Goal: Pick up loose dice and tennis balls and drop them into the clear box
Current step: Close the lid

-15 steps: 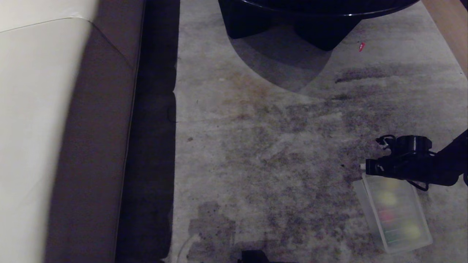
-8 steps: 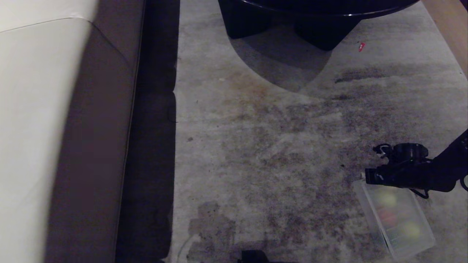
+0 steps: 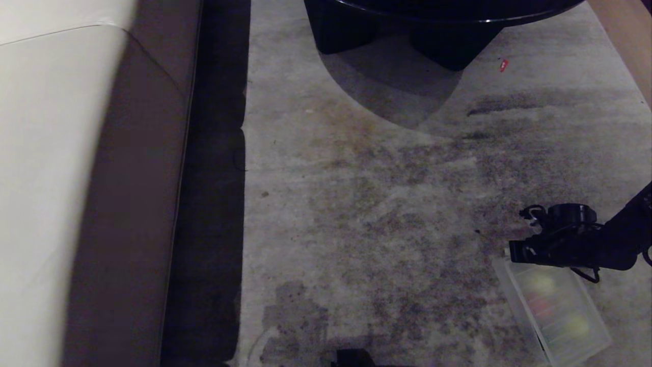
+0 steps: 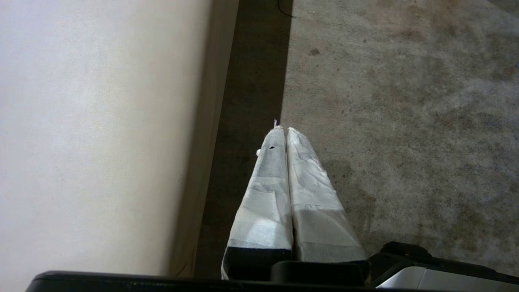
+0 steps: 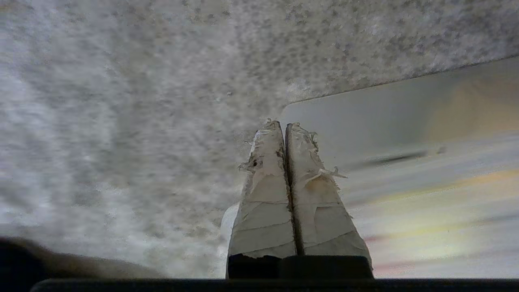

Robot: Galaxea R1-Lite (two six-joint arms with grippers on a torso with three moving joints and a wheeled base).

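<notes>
Beside sofa [image 3: 61,178], stained floor [image 3: 382,214], black table [image 3: 433,25]

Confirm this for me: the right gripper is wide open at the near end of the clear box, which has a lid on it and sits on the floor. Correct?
Not quite. The right gripper is shut, its two taped fingers pressed together with nothing between them, as the right wrist view shows. The rest holds: it is at the end of the lidded clear box on the floor.

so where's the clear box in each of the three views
Head view: clear box at lower right on the floor, just below the right gripper.
Left wrist view: not in it.
Right wrist view: clear box fills the side beyond the shut fingertips.
Shared landmark: the mottled grey floor.
</notes>
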